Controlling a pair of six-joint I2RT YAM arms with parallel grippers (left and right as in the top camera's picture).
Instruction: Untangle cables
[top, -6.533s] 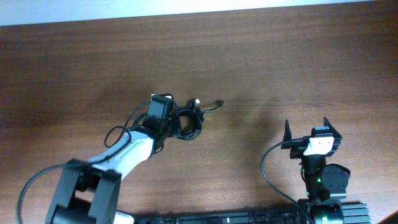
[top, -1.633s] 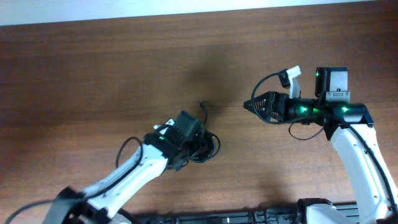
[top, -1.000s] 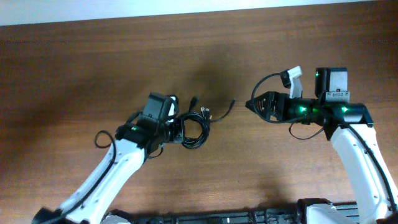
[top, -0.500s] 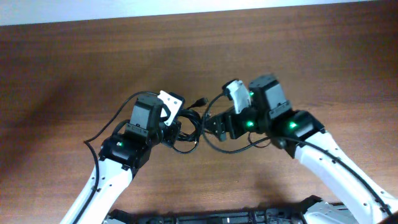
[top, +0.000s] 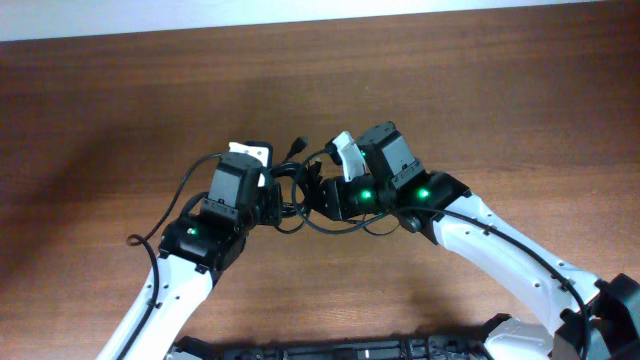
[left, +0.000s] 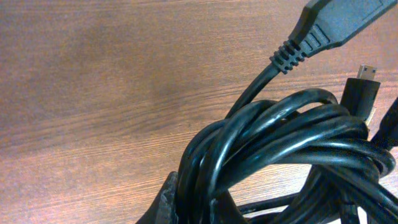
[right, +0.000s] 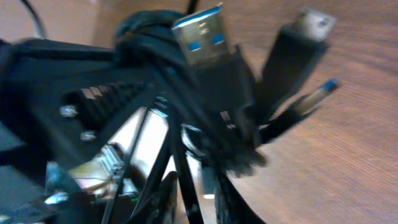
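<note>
Though right end effector (top: 318, 195) is unreadable, left end effector (top: 274, 196) clamps cables (left: 280, 134) above table (top: 500, 90)

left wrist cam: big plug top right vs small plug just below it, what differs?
Size: the big plug is far bulkier than the small plug.
Tip: the small plug shows a narrow metal tip; the big plug's end is cut off by the frame.
Collar: the big plug has a ribbed collar at its cord; none shows on the small plug.
Shared: both are dark and sit at the coiled cable bundle.
</note>
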